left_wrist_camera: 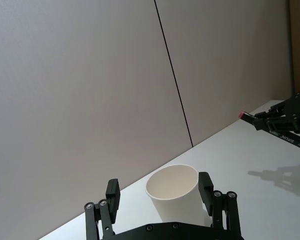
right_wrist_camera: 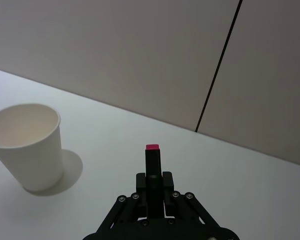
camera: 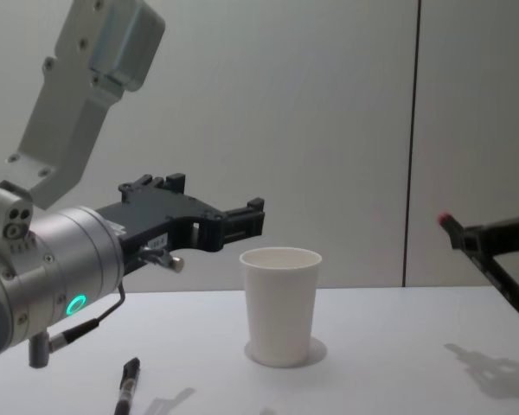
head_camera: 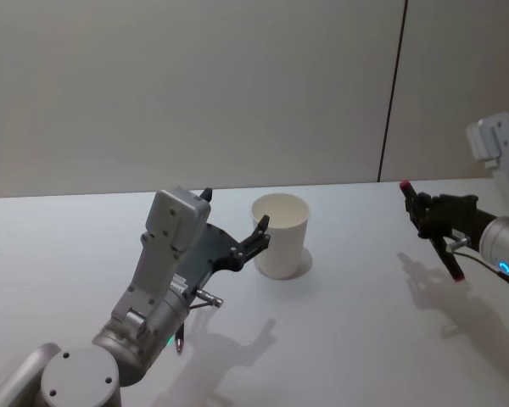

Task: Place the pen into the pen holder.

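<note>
The pen holder (head_camera: 280, 237) is a plain white paper cup standing upright mid-table, also seen in the chest view (camera: 279, 303). My left gripper (head_camera: 235, 212) hovers just left of it, open and holding nothing; in the left wrist view the cup (left_wrist_camera: 174, 197) sits between and beyond its two fingers (left_wrist_camera: 112, 194). Off to the right of the cup, above the table, my right gripper (head_camera: 434, 222) is shut on a black pen (head_camera: 417, 205) with a red end. The pen (right_wrist_camera: 152, 162) slants up toward the wall and also shows in the chest view (camera: 493, 259).
A second black pen (camera: 127, 385) lies on the table at the near left, under my left arm (head_camera: 180, 337). The white table (head_camera: 365, 339) ends at a grey wall with a dark vertical seam (head_camera: 392, 93).
</note>
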Motion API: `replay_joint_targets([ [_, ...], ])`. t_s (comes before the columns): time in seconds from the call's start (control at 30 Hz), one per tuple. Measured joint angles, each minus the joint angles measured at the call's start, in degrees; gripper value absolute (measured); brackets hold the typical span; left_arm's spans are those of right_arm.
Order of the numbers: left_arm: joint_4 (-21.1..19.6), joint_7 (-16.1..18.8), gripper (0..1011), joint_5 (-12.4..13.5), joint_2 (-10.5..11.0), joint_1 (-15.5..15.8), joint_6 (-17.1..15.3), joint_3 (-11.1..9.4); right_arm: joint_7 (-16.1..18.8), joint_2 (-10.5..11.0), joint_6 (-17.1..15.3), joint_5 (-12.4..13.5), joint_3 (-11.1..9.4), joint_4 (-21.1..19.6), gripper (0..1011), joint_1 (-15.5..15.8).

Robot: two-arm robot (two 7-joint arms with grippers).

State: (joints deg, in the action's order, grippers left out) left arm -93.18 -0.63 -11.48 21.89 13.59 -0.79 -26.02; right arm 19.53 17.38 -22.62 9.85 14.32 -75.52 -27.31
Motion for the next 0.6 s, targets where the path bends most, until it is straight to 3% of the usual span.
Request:
replay_joint_targets([
  [0.6,0.00,0.00,1000,0.00,0.00,0.00,0.00,0.00,-2.50,-0.64,19.23,0.83,1.21,-2.10,172,3.40],
])
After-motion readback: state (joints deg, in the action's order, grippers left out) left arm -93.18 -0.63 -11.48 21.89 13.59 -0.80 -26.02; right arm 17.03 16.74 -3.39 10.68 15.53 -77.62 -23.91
